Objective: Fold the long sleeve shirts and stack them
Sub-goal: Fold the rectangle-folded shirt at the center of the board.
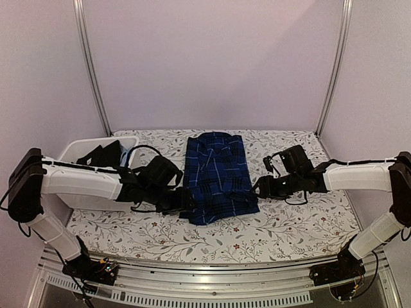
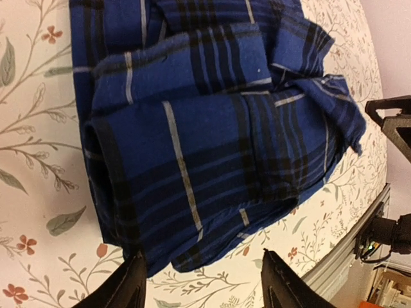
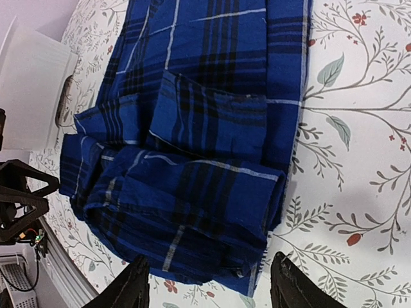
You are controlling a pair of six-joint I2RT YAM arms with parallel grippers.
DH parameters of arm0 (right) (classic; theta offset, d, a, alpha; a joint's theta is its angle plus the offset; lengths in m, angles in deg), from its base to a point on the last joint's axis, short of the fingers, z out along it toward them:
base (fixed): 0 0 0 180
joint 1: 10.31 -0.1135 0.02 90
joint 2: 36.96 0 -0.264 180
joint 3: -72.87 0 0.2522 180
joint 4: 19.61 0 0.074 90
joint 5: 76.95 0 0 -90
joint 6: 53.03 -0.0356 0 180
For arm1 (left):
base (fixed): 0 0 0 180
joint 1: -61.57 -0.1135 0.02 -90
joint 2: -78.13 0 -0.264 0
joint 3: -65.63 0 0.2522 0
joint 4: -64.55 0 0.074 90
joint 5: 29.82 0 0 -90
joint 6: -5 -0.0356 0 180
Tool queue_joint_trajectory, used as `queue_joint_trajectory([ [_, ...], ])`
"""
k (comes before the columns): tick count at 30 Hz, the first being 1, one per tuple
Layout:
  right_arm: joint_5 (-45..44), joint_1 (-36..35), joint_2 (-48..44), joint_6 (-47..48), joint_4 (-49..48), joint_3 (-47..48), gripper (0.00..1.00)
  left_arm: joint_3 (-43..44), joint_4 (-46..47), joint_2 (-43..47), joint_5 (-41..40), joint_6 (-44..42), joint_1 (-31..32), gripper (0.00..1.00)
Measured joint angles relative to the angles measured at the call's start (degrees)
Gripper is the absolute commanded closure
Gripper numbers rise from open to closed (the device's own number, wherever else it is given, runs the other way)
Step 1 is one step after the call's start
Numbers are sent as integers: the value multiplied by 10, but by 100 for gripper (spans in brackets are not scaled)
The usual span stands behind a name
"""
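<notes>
From above, a white bin (image 1: pixel 76 153) stands behind the left gripper (image 1: pixel 186 203) and holds a heap of dark cloth (image 1: pixel 103 154) with a strip of light-blue cloth (image 1: pixel 126 156) beside it. The plaid shirt (image 1: pixel 218 176) lies folded on the flowered tabletop (image 1: pixel 289 224) between the two grippers. Its long axis runs from near to far, with the collar at the far end. The left gripper sits at its near left corner, and the right gripper (image 1: pixel 260 187) is at its right edge. In the left wrist view, the fingers (image 2: pixel 131 285) are spread apart and hold nothing, and the shirt's folded edge lies just ahead of them, close to one fingertip. In the right wrist view, the fingers (image 3: pixel 136 285) are likewise released, with the shirt's layered edge just beyond their tips and the bin far ahead.
</notes>
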Motion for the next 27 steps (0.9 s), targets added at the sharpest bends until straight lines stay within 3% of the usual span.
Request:
queue_joint_trajectory([
  [10,-10,-22,3,61,2,-21,26,-20,-13,-15,2,9,14,39],
  [19,-27,-39,19,93,-14,-28,39,-17,-12,-43,-1,15,13,43],
  [27,-40,-42,51,106,-21,-25,53,11,-3,-72,11,11,11,60],
])
